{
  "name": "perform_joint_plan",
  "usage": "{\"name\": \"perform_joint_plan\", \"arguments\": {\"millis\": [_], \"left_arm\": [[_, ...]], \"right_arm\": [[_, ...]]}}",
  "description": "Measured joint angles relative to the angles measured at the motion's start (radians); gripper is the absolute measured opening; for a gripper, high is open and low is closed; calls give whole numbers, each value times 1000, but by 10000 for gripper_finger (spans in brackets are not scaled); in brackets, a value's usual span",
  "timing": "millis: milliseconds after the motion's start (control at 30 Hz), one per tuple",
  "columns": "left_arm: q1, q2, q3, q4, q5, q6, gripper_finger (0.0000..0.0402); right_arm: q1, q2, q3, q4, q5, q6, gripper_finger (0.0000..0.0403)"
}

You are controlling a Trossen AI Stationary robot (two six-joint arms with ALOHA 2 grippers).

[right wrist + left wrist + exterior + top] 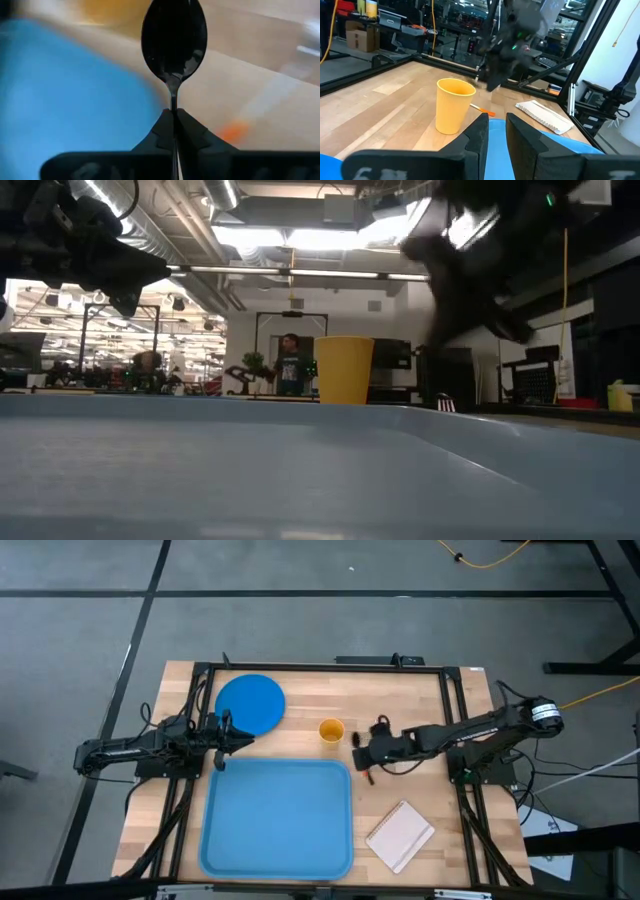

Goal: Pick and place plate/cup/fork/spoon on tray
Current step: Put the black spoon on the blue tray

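The table (300,700) is pale wood in butt-jointed strips with a smooth, faintly satin finish. On it, the tray (278,820) looks like smooth light-blue plastic with a soft sheen. Beside the tray, the cup (452,105) is matt orange-yellow plastic. The spoon (174,37), pinched between the right hand's (173,117) matt black fingers, is glossy and near-black, mirroring lights.

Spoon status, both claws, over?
Right claw shut on spoon, lifted beside the tray, near the cup. Left claw empty, at the plate. Fork on table. Nothing blocking.
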Motion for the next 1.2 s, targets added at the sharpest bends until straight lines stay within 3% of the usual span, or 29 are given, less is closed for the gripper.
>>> {"name": "perform_joint_plan", "arguments": {"millis": [200, 333, 467, 600, 833, 967, 1200], "left_arm": [[0, 0, 0, 0, 0, 0, 59], [0, 0, 0, 0, 0, 0, 59], [0, 0, 0, 0, 0, 0, 59], [0, 0, 0, 0, -2, 0, 59], [0, 0, 0, 2, -2, 0, 59], [0, 0, 0, 4, -3, 0, 59], [0, 0, 0, -1, -4, 0, 59]], "right_arm": [[123, 16, 145, 164, 36, -79, 4], [235, 69, 244, 188, 164, -28, 4], [342, 204, 346, 186, 301, 85, 4], [401, 385, 449, 171, 373, 220, 4], [400, 626, 642, -76, 306, 522, 4], [389, 706, 749, -235, 182, 656, 4], [391, 811, 909, -543, 135, 831, 5]]}}
